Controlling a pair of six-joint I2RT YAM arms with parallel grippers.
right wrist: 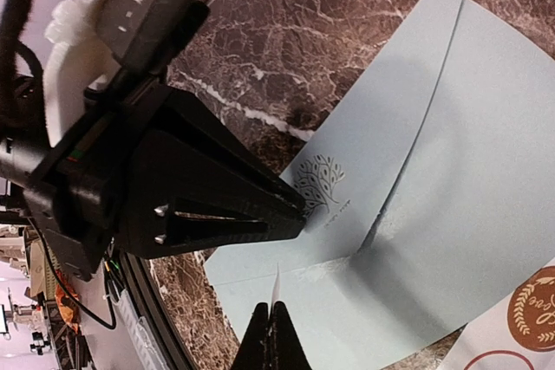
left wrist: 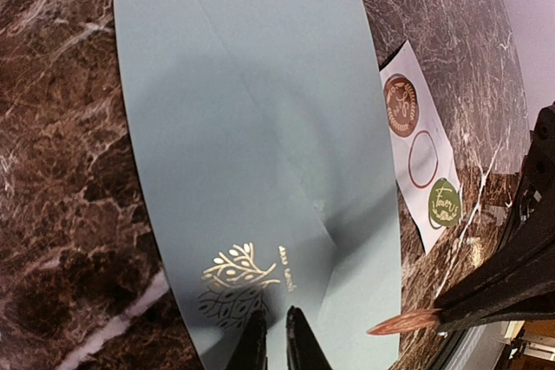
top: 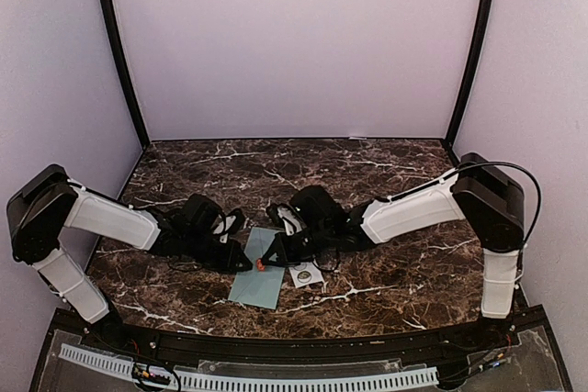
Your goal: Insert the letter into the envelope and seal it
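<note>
The pale teal envelope [top: 255, 274] lies flat between the arms with its flap folded down and a gold tree emblem [left wrist: 236, 270] near the flap's point. No letter shows. My left gripper [left wrist: 276, 335] rests at the emblem, its jaws almost together with only a thin slit and nothing in it. Coming in from the right, my right gripper [right wrist: 276, 305] is shut on a round reddish-brown sticker [left wrist: 403, 325]. It holds the sticker edge-on just above the envelope's middle, close to the left fingertips [right wrist: 290, 210].
A white sticker strip [left wrist: 431, 201] lies right of the envelope with a brown sticker [left wrist: 401, 105], an empty ring and a green sticker [left wrist: 443, 203]. Dark marble table [top: 386, 172] surrounds them. A black rail [top: 303, 346] runs along the near edge.
</note>
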